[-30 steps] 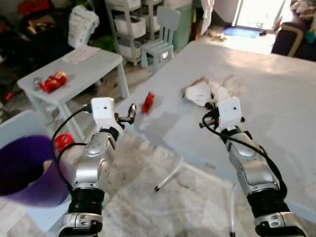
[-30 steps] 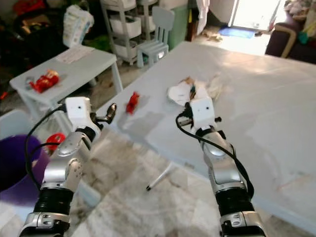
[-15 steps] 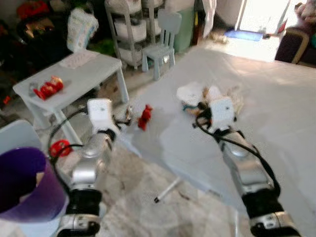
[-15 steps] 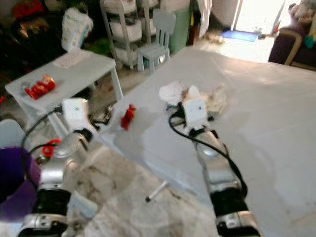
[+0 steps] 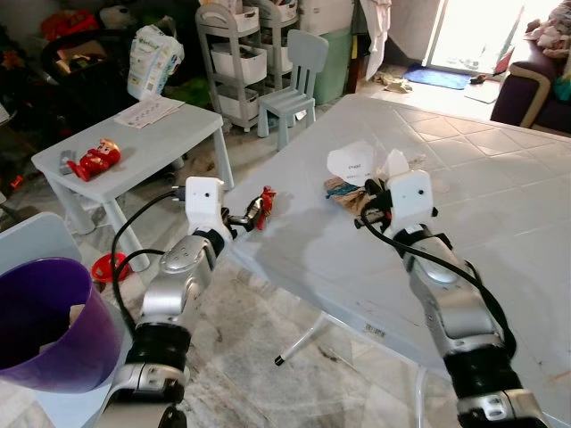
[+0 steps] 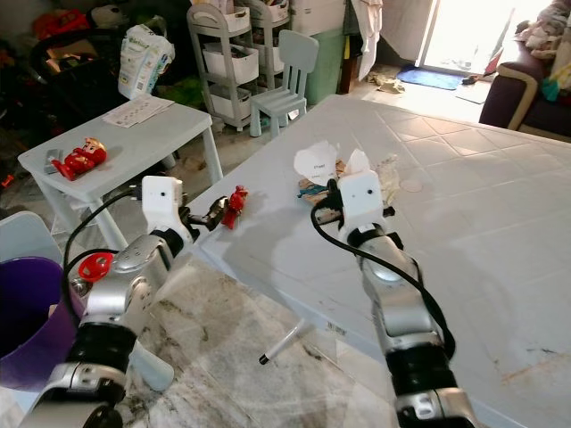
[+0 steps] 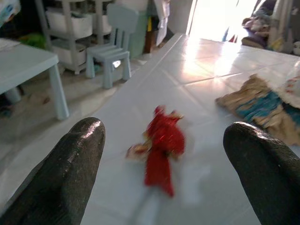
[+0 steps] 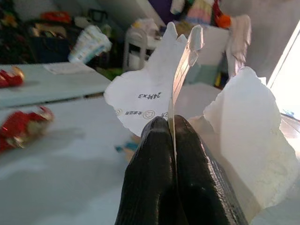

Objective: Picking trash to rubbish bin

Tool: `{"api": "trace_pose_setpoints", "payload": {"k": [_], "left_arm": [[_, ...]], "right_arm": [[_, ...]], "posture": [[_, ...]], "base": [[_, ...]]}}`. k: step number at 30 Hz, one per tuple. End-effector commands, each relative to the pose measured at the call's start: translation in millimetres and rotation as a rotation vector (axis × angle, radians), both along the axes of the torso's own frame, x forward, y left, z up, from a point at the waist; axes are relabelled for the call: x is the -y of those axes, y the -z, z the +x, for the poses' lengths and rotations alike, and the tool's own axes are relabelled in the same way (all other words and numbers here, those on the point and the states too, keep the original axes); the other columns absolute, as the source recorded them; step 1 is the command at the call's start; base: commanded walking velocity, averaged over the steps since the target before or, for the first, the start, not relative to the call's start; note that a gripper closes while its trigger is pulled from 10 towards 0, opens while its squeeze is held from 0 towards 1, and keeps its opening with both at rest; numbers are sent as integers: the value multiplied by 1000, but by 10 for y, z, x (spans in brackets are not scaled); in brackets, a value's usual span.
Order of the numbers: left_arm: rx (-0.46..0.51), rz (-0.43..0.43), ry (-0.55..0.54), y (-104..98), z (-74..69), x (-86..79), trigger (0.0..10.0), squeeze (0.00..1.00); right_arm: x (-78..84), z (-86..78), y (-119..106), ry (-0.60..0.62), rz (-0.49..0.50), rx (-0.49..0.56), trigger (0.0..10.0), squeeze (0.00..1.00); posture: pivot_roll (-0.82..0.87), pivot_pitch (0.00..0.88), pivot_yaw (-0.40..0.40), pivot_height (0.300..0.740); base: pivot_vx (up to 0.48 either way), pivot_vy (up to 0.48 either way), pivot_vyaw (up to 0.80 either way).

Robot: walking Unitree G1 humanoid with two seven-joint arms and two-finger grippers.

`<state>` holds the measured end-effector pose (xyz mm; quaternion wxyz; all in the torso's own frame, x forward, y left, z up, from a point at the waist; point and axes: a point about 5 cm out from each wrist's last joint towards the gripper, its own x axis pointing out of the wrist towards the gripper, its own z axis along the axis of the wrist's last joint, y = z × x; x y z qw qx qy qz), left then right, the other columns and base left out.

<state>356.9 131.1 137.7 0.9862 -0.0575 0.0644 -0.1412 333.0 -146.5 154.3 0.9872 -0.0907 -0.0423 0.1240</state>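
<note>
Left wrist view | left pincer [image 7: 161, 171] released, straddling red wrapper [image 7: 161, 145] near table edge | right pincer [image 8: 173, 140] clenched on paper [image 8: 154, 93]

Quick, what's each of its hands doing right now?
Left gripper: open, fingers either side of the red wrapper, not touching it.
Right gripper: shut on the white paper.

Large white surface [image 5: 500, 205]: one red wrapper [image 5: 265, 207] near its left edge; a heap of crumpled paper and wrappers [image 5: 357, 178] well apart from it. Small white surface [image 5: 152, 134]: red packet [image 5: 94, 158], printed sheet [image 5: 149, 111].
</note>
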Motion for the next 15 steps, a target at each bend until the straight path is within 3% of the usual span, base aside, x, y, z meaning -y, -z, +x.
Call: {"api": "trace_pose_setpoints", "payload": {"k": [1,9,15], "left_arm": [[9,0,13,-27,27,11,10000,0],[-1,5,-4,-22,154,-48,10000,0],[-19,-11,-38,3,218,-106,10000,0]], "right_arm": [[16,-16,-47,-7,11,7,10000,0],[103,-214,-99,-37,-8,-13,10000,0],[37,-305,-175,-64,2,-14,10000,0]], "posture": [[-69,0,18,740],[-131,0,22,740],[-161,0,12,740]], "base": [[0,0,0],[0,0,0],[0,0,0]]}}
